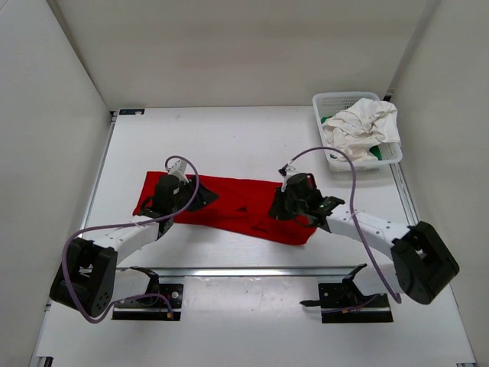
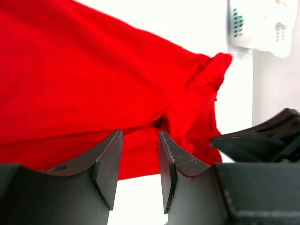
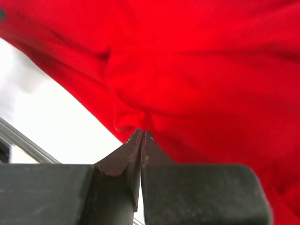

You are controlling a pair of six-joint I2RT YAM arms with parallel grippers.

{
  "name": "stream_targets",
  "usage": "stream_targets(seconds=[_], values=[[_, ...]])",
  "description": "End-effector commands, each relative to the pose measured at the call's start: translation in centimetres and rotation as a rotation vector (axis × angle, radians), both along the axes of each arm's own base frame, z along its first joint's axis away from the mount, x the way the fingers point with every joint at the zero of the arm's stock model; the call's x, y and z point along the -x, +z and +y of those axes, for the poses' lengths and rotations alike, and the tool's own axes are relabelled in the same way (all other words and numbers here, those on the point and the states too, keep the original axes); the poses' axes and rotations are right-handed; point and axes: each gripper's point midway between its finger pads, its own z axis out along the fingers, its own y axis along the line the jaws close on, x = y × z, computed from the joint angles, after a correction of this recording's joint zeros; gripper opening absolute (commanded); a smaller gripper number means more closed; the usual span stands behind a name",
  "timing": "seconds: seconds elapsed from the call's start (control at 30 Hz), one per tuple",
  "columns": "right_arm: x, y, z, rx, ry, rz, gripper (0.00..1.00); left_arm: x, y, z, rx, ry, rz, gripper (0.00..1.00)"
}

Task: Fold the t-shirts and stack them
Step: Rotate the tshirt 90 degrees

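While the red t-shirt lay stretched left to right across the middle of the tabletop, the right gripper held its jaws pressed together above the cloth near the shirt's right end. At the shirt's left end, the left gripper had jaws spread slightly, with cloth visible beyond the gap. The white t-shirt and green t-shirt sat heaped in the mesh basket, far right.

The top camera looks down from above the near edge, taking in the whole table. The left wrist camera looks low past the left gripper, across the red shirt toward the basket at the far right corner; the right wrist camera sits close against that shirt, shared by all views.
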Motion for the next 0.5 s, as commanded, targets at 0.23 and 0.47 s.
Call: stream_targets(seconds=[0.23,0.47], values=[[2.3,-4.7,2.2,0.085,0.043,0.105,0.0,1.3,-0.6,-0.2,-0.036,-0.037,-0.01,0.47],[0.6,-2.8,-0.1,0.181,0.016,0.071,0.16,-1.3,-1.3,1.1,-0.069,0.023,0.022,0.48]])
